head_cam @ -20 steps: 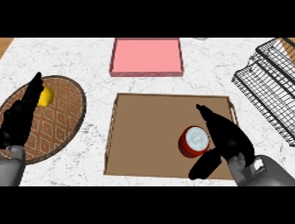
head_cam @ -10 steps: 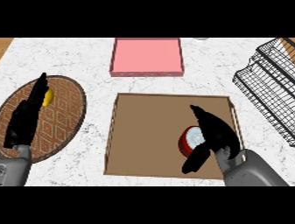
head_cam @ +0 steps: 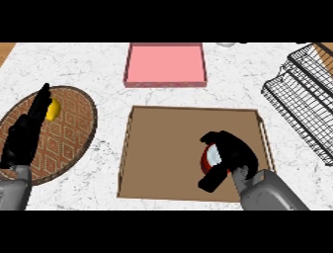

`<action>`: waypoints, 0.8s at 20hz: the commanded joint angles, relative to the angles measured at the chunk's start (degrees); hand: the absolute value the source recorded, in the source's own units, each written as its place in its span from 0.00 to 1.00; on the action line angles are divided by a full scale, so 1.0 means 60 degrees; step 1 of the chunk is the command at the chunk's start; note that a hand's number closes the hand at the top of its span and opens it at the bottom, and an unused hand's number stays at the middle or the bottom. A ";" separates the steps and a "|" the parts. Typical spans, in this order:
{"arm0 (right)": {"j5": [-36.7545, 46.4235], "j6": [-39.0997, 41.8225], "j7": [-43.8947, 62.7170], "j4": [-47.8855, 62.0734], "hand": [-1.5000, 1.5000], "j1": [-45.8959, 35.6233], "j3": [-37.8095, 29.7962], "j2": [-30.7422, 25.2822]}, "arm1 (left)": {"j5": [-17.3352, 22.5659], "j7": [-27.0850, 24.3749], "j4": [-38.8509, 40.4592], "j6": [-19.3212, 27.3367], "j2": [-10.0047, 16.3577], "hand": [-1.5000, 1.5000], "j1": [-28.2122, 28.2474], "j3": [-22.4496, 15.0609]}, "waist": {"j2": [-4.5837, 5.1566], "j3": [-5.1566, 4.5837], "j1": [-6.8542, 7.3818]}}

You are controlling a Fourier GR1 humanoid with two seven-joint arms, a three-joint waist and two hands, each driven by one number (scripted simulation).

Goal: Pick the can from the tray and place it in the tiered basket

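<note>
- Now the right robot hand (head_cam: 234, 154) curls round the can (head_cam: 210, 158), in the tray's (head_cam: 165, 148) right half;
- probably light, stiff, slick; clasp its sides;
- left robot hand (head_cam: 21, 141) rests open, tabletop's left edge.

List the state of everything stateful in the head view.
can: in the tray, right hand curled round it; cannot tell if lifted.
right hand: shut on the can.
left hand: open, fingers straight, over the woven mat.
tray: flat on the counter, holds the can.
tiered basket: can not yet in it.
yellow item: on the woven mat, partly hidden by the left hand.
</note>
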 commanded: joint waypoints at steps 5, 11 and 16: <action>0.0418 0.1455 0.0107 -0.0114 1.00 -0.0304 0.0593 -0.0157 | -0.0246 -0.0015 -0.0170 0.0052 -0.0144 0.50 0.0051 -0.0047 | 0.0079 0.0060 0.0007; 0.0064 0.1182 0.0355 -0.0660 1.00 -0.0013 -0.0734 0.0332 | -0.0173 -0.0100 0.0621 -0.0070 -0.0297 0.50 -0.0472 0.0175 | 0.0085 0.0061 -0.0041; 0.1952 -0.1715 0.1318 0.2417 1.00 -0.1854 -0.2556 0.0703 | -0.0196 -0.0244 -0.0034 -0.0242 -0.0165 0.50 -0.0165 -0.0052 | 0.0304 0.0046 0.0498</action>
